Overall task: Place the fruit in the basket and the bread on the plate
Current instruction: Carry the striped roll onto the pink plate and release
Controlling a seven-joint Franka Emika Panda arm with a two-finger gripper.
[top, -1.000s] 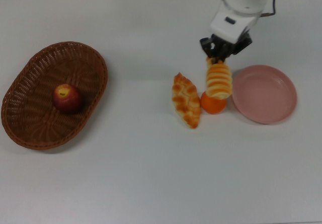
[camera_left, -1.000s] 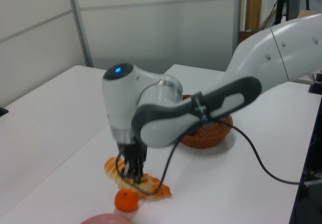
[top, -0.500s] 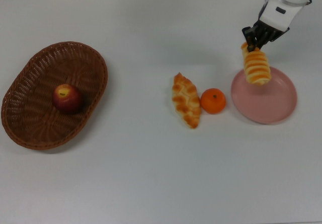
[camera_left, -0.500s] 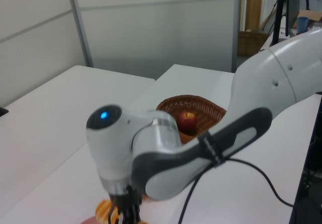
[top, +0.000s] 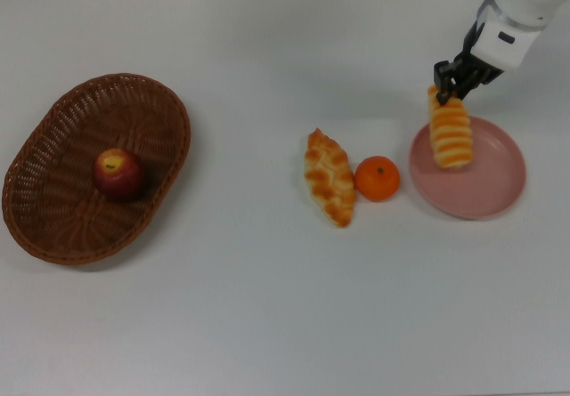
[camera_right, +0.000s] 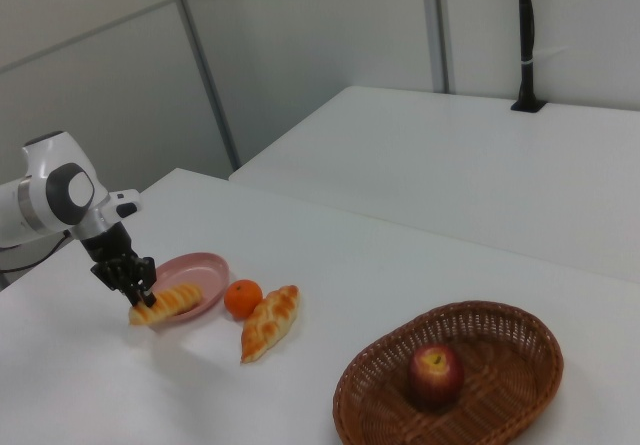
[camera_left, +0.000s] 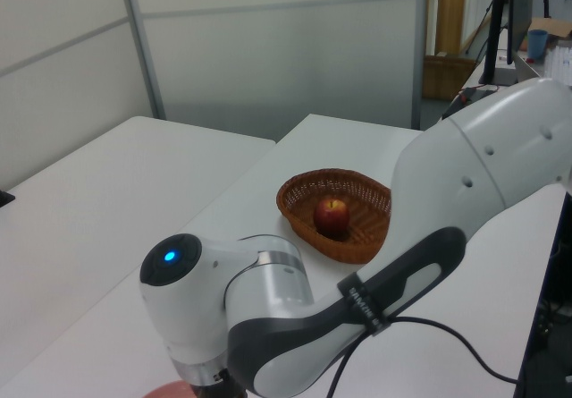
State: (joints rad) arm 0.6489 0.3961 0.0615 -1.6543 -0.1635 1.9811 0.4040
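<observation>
End effector [top: 449, 88] fingertips at roll's end

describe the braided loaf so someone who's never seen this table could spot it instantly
Start at the pink plate on the top view's right; just to its left sits the mandarin. The braided loaf lies on the table touching the mandarin's left side. It is golden-brown, knotted and pointed, unlike the striped roll held in the pincer over the plate.

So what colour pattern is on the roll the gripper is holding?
The roll held by the gripper has orange and cream stripes, clearest in the top view.
</observation>
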